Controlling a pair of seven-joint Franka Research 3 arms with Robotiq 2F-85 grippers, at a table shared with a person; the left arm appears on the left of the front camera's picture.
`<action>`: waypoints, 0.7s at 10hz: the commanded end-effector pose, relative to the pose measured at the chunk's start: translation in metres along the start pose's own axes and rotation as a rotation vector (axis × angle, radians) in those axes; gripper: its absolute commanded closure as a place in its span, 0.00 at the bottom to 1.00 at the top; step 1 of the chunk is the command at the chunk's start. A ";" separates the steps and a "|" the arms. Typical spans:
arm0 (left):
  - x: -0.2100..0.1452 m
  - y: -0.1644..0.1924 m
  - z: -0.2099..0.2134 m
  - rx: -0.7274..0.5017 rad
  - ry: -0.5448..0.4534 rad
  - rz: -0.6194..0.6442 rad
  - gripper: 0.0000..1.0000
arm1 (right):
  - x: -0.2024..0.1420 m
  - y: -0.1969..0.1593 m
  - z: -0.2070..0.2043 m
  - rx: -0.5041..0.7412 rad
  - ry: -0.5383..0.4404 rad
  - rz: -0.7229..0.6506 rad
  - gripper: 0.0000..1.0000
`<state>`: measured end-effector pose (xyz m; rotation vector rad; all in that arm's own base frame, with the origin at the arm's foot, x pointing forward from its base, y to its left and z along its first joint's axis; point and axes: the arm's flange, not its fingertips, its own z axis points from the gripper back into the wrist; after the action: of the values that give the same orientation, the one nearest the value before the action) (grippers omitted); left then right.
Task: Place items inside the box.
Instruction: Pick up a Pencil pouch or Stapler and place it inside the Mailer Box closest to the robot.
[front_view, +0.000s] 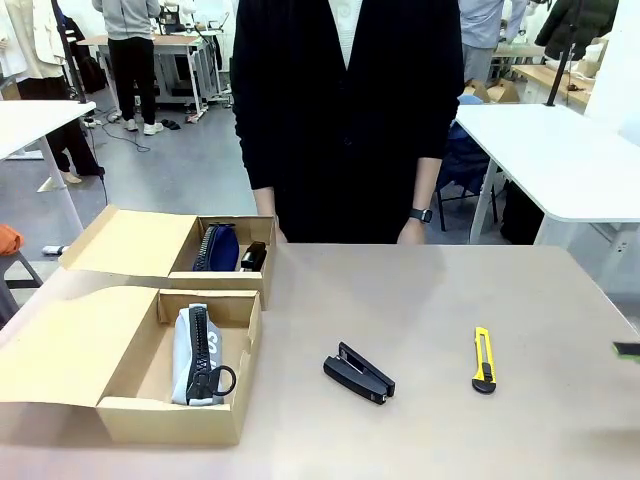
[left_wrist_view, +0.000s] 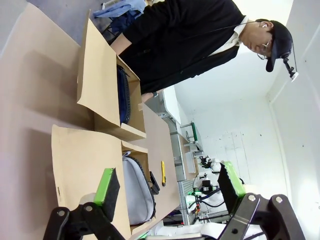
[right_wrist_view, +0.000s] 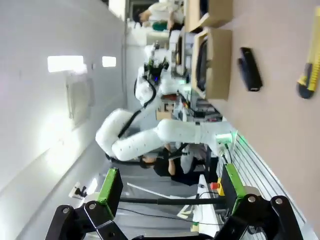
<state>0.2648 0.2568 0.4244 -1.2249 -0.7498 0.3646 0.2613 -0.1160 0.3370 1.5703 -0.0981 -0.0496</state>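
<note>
While both my jaws stand wide, holding nothing (left gripper (left_wrist_view: 167, 175), right gripper (right_wrist_view: 170, 172)), stapler (front_view: 358, 373) and yellow knife (front_view: 484, 360) lie apart on table (front_view: 430, 300), outside box (front_view: 170, 420) at left. Inside it already: grey pouch (front_view: 195, 355). Likely next: right grips knife across narrow sides, lifts over box wall, lowers onto free floor beside pouch; open table between

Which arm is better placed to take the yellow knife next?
Probably the right. The knife lies on the right half of the table, the side this arm comes from, and the right claw is open.
</note>
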 end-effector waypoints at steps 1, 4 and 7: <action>0.000 -0.001 -0.001 -0.020 -0.010 -0.020 0.00 | 0.007 0.023 -0.017 0.001 0.045 0.051 0.00; 0.000 -0.001 -0.001 -0.020 -0.010 -0.020 0.00 | 0.007 0.023 -0.017 0.001 0.045 0.051 0.00; 0.000 -0.001 -0.001 -0.020 -0.010 -0.020 0.00 | 0.007 0.023 -0.017 0.001 0.045 0.051 0.00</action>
<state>0.2648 0.2568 0.4244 -1.2252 -0.7495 0.3646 0.2699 -0.0978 0.3565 1.5530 -0.0988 0.0436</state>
